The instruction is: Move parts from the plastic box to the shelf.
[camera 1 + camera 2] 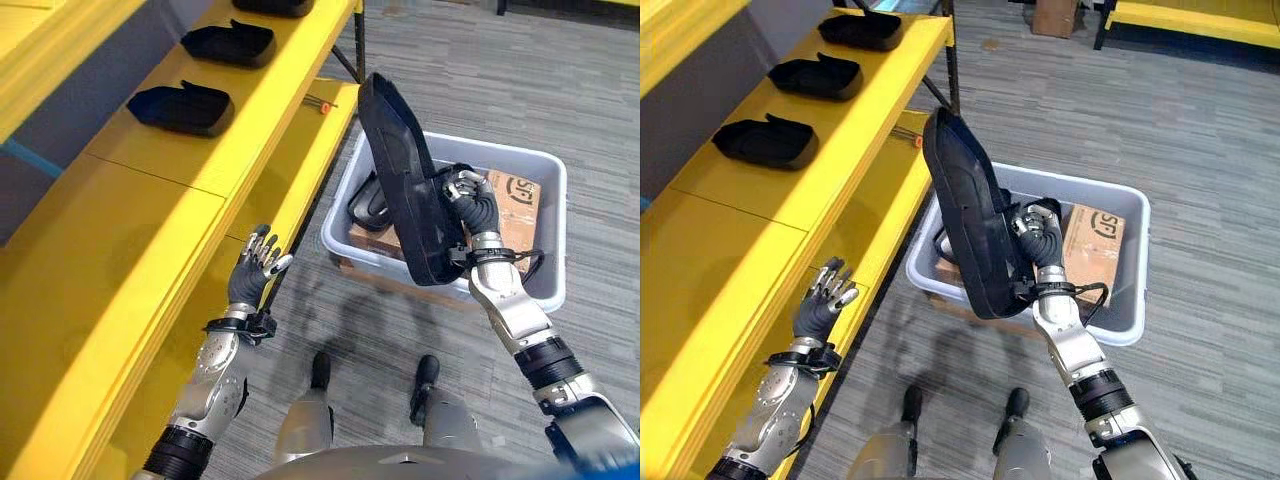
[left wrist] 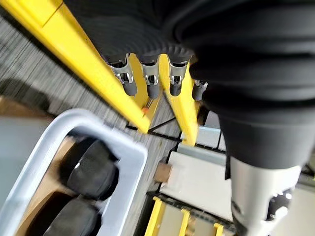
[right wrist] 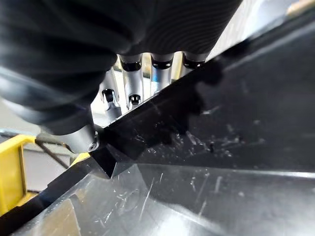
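My right hand (image 1: 470,200) is shut on the edge of a long black plastic part (image 1: 405,185), holding it upright above the grey plastic box (image 1: 545,170). In the right wrist view my fingers (image 3: 130,93) curl over the part's (image 3: 221,147) rim. More black parts (image 1: 372,205) lie in the box beside a cardboard carton (image 1: 515,205). Three black parts (image 1: 185,107) sit in a row on the yellow shelf (image 1: 130,230). My left hand (image 1: 250,268) is open, raised beside the shelf's front edge and holding nothing.
The box stands on a cardboard carton right of the shelf. A lower yellow shelf board (image 1: 300,165) runs under the top one. Bare shelf surface lies in front of the nearest placed part.
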You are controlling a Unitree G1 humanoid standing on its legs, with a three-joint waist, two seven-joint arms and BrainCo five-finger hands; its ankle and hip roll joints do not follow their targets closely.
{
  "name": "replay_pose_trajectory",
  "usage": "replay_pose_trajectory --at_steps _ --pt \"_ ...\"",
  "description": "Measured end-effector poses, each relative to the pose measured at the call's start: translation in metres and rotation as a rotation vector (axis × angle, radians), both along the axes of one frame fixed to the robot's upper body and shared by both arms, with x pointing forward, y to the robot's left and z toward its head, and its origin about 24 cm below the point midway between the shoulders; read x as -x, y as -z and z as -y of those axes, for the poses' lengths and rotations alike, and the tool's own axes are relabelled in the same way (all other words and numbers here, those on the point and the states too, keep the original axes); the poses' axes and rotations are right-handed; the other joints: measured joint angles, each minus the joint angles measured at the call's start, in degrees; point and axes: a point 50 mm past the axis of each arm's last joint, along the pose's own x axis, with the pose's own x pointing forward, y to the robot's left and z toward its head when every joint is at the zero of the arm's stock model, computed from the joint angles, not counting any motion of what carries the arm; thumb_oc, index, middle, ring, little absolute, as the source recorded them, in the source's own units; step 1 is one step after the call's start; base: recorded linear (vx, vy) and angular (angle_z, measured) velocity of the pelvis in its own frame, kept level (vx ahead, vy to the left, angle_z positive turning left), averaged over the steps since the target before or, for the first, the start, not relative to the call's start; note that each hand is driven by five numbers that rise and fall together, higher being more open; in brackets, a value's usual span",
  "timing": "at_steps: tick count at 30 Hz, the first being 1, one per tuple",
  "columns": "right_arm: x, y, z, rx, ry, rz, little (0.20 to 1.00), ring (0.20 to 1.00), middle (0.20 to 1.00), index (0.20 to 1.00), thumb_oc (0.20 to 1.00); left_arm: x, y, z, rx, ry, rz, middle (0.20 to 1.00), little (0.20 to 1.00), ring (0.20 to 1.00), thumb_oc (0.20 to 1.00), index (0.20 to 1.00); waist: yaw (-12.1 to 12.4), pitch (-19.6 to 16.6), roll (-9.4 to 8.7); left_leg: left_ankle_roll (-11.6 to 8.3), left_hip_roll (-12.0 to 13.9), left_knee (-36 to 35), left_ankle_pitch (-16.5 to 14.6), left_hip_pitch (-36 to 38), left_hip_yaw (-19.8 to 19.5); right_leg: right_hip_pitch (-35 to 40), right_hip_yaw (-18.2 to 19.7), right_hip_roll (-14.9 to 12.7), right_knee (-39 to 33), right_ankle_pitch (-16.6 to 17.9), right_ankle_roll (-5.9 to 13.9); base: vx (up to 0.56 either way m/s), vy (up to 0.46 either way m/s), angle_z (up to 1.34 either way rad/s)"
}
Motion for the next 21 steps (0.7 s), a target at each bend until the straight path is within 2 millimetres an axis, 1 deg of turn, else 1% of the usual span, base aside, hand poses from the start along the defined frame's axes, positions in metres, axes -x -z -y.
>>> replay_pose_trajectory --at_steps 2,3,4,6,9,12,13,14,17,19,20,21 --pt "-0.001 0.004 -0.004 -0.015 -0.009 -0.015 0.200 0.200 0.200 0.200 0.200 0.000 -0.001 -0.003 -0.014 0.000 0.000 1.000 1.000 1.000 1.000 1.000 0.8 0.0 -1.40 0.39 -0.6 0.2 -0.1 -0.1 -0.2 1.4 -0.6 -0.3 -2.2 1.2 0.54 0.01 0.072 0.22" --pt "-0.001 0.009 -0.009 -0.033 -0.014 -0.036 0.200 0.200 0.200 0.200 0.200 0.000 -0.001 -0.005 -0.023 -0.002 0.000 1.000 1.000 1.000 1.000 1.000 1.2 -0.2 -2.41 0.31 -0.9 0.3 0.0 -0.6 -1.6 2.5 -2.1 -0.7 -3.6 1.7 0.89 0.03 0.097 0.55" --pt "-0.002 0.010 -0.010 -0.035 -0.014 -0.044 0.200 0.200 0.200 0.200 0.200 -0.001 -0.002 -0.004 -0.019 -0.001 0.005 1.000 1.000 1.000 1.000 1.000 1.9 -0.2 -2.81 0.29 -1.2 0.4 0.1 -1.2 -2.9 3.6 -3.8 -0.7 -5.1 2.3 0.96 0.05 0.087 0.54" --pt "-0.002 0.010 -0.012 -0.039 -0.018 -0.051 0.200 0.200 0.200 0.200 0.200 0.000 -0.002 -0.005 -0.022 -0.007 0.002 1.000 1.000 1.000 1.000 1.000 3.1 -0.2 -3.15 0.34 -1.4 0.4 0.0 -1.2 -3.5 4.4 -4.5 -0.7 -6.0 2.4 0.99 0.04 0.044 0.28" --pt "-0.007 0.010 -0.014 -0.038 -0.015 -0.059 0.200 0.200 0.200 0.200 0.200 0.000 -0.002 -0.006 -0.022 -0.014 0.001 1.000 1.000 1.000 1.000 1.000 3.9 -0.2 -3.54 0.38 -1.9 0.4 0.0 -1.2 -4.9 5.8 -6.1 -0.8 -6.9 2.5 1.12 0.04 0.055 0.25" --pt "-0.010 0.015 -0.019 -0.031 -0.024 -0.088 0.200 0.200 0.200 0.200 0.200 0.001 -0.002 -0.011 -0.042 -0.035 0.001 1.000 1.000 1.000 1.000 1.000 4.8 -0.2 -5.19 0.37 -2.2 0.5 -0.1 -1.4 -5.6 6.3 -6.9 -0.7 -7.5 2.6 1.30 0.02 0.049 0.13" --pt "-0.011 0.016 -0.020 -0.033 -0.024 -0.095 0.200 0.200 0.200 0.200 0.200 0.001 -0.002 -0.012 -0.045 -0.035 0.003 1.000 1.000 1.000 1.000 1.000 5.5 -0.2 -5.89 0.36 -2.3 0.8 -0.1 -2.1 -6.1 6.4 -7.5 -0.8 -7.8 2.7 1.38 0.02 0.055 0.24" --pt "-0.011 0.016 -0.021 -0.036 -0.026 -0.096 0.200 0.200 0.200 0.200 0.200 0.001 -0.002 -0.012 -0.045 -0.037 0.004 1.000 1.000 1.000 1.000 1.000 5.7 -0.1 -6.07 0.36 -2.4 0.9 -0.1 -2.4 -6.5 6.4 -7.8 -0.8 -7.9 2.7 1.44 0.02 0.038 0.21" --pt "-0.015 0.024 -0.029 -0.042 -0.037 -0.137 0.200 0.200 0.200 0.200 0.200 -0.001 -0.003 -0.013 -0.046 -0.044 0.006 1.000 1.000 1.000 1.000 1.000 6.6 0.1 -6.95 0.32 -2.9 1.9 -0.1 -3.5 -8.3 7.2 -9.7 -0.7 -8.6 2.8 1.58 0.03 0.053 0.28" --pt "-0.016 0.025 -0.034 -0.046 -0.052 -0.145 0.200 0.200 0.200 0.200 0.200 0.002 -0.001 -0.016 -0.051 -0.065 -0.008 1.000 1.000 1.000 1.000 1.000 8.2 0.2 -7.44 0.40 -3.3 1.9 -0.2 -3.7 -8.3 7.2 -9.7 -1.0 -8.8 2.9 1.66 0.04 0.079 0.09" --pt "-0.019 0.025 -0.041 -0.041 -0.069 -0.153 0.200 0.200 0.200 0.200 0.200 0.003 -0.001 -0.021 -0.062 -0.077 -0.012 1.000 1.000 1.000 1.000 1.000 8.5 0.4 -7.97 0.58 -3.5 2.3 -0.4 -4.2 -8.3 7.1 -9.7 -1.1 -9.3 3.0 1.88 0.06 0.117 0.02" --pt "-0.024 0.022 -0.050 -0.029 -0.095 -0.157 0.200 0.200 0.200 0.200 0.200 0.003 -0.004 -0.027 -0.086 -0.083 -0.008 1.000 1.000 1.000 1.000 1.000 9.2 0.6 -8.92 0.75 -3.9 3.5 -0.9 -5.3 -8.3 6.5 -9.7 -1.6 -9.4 3.3 1.99 0.07 0.134 0.03"
